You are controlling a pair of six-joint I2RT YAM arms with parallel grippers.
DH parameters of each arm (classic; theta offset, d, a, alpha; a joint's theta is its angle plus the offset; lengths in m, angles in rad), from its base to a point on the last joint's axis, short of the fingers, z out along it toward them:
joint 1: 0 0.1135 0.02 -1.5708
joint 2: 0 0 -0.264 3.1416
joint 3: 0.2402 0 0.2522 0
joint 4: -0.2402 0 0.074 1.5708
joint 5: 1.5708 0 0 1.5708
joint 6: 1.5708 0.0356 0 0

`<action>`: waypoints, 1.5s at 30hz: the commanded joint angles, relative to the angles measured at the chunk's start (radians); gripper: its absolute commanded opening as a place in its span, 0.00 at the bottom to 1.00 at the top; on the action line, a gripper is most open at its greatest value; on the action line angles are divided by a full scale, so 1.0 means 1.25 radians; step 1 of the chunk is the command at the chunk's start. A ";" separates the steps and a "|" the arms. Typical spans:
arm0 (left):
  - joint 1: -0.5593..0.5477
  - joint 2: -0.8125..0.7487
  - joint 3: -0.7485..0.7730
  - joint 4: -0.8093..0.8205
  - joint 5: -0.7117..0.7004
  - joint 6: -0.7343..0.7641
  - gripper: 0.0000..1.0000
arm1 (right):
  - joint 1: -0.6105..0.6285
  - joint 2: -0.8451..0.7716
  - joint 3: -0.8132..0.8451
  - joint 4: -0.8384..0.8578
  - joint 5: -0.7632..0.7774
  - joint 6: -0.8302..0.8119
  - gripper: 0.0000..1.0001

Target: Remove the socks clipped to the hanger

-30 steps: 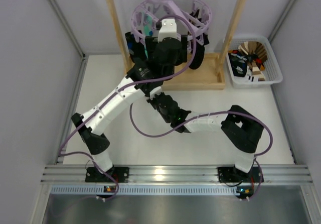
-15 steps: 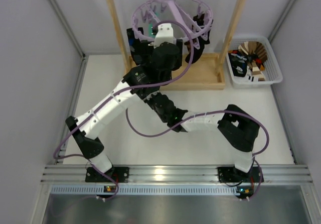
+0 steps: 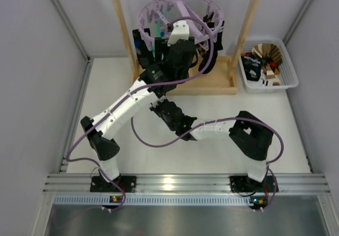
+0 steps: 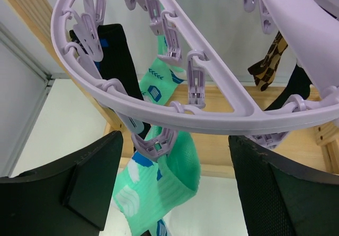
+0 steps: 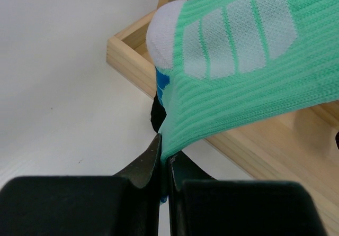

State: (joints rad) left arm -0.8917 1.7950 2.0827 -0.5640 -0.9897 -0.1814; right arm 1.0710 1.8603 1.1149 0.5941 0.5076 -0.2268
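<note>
The lilac hanger [image 4: 228, 120] hangs roughly level, and small pegs dangle from its ring. A mint sock [image 4: 169, 183] with white-and-blue patches hangs from one peg, its toe end pinched between the right gripper's [image 5: 163, 146] fingers. A black sock [image 4: 119, 56] is clipped behind it. Another dark sock [image 4: 297, 85] seems to hang on the far side.

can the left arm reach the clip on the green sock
Probably yes: the left end effector is open below the hanger, the clip on the green sock unblocked between its fingers.
</note>
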 commanded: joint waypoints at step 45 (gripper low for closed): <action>0.074 -0.057 -0.062 0.028 0.128 -0.039 0.45 | 0.037 -0.228 -0.214 0.041 0.064 0.131 0.00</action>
State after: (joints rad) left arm -0.8078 1.7931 2.0281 -0.5648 -0.9192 -0.1867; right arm 1.0985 1.7370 0.9031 0.5991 0.5289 -0.1459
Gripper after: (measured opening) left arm 0.425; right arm 0.009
